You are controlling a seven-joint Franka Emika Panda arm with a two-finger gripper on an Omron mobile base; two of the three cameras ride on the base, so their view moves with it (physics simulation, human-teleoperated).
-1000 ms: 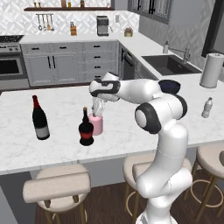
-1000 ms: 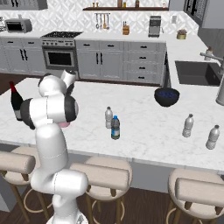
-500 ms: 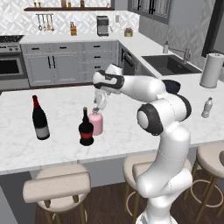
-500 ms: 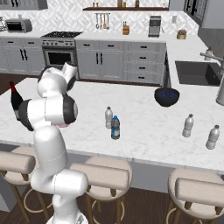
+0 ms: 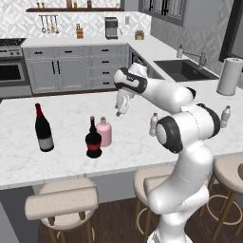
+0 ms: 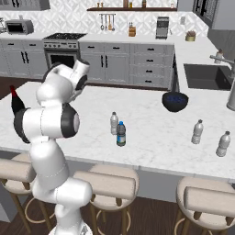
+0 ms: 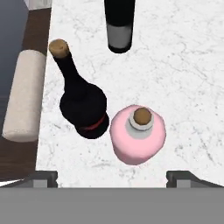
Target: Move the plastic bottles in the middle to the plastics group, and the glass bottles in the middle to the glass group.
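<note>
White arm rises from the base at the near edge, bends at a dark-jointed elbow and reaches forward and left, forearm roughly level. The wrist turns down so the gripper hangs pointing downward, raised in the air, touching nothing. Its two dark fingers stand wide apart near the two lower corners of the hand view, nothing between them.
</note>
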